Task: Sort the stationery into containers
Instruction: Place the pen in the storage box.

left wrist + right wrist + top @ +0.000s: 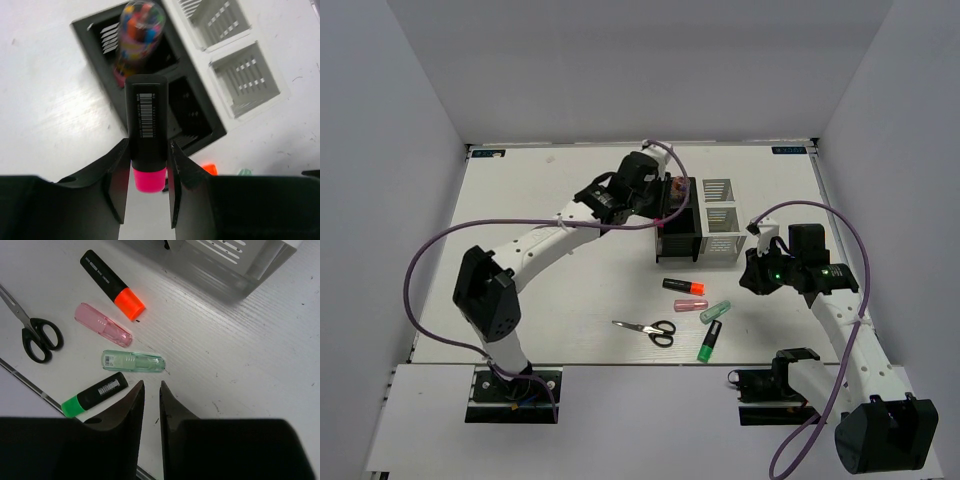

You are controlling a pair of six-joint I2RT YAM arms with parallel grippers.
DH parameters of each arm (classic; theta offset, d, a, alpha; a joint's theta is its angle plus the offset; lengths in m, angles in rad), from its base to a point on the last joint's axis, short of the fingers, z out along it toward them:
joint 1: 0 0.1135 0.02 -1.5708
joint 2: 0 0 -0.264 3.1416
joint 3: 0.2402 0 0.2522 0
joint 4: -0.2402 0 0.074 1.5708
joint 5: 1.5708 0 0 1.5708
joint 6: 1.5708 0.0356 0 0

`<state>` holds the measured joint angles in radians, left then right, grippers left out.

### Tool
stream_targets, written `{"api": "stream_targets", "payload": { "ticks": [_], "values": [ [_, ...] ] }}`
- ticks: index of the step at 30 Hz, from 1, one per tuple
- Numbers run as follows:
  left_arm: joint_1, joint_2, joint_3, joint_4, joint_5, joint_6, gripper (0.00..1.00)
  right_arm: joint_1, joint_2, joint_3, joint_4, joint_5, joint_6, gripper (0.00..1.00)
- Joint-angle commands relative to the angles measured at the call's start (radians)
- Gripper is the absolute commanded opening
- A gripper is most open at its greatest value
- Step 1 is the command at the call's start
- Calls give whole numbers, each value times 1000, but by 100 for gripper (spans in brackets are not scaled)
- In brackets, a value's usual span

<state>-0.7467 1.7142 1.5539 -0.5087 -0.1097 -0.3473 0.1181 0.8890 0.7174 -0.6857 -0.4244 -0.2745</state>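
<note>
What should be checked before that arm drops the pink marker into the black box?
1. Left gripper clamped on pink marker: ok.
2. Marker above black organizer: ok.
3. Free compartment: ok, it looks empty; a tube fills another.
4. Marker lined up with that compartment: cannot tell.
5. Right gripper clear of black organizer, nothing between its jaws: ok.

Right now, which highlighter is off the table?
The pink-tipped highlighter, held by the left gripper above the black organizer; orange highlighter and green highlighter lie flat.
</note>
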Motion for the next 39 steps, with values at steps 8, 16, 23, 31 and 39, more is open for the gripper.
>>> {"api": "stream_targets", "payload": {
  "ticks": [8,16,23,31,39],
  "values": [
    [-106,97,-32,423,-8,220,0,3,-13,31,11,-8,-9,22],
    [-128,128,-86,486,-56,244,1,2,-16,31,8,-10,-12,46],
    [-129,124,-133,503,-148,271,23,2,-12,31,3,-20,-17,61],
    [-129,122,-101,480,-171,261,84,3,-19,25,-2,-79,-52,72],
    [-134,-11,-54,255,-166,163,0,20,10,-22,-2,-319,-305,0]
  ]
}}
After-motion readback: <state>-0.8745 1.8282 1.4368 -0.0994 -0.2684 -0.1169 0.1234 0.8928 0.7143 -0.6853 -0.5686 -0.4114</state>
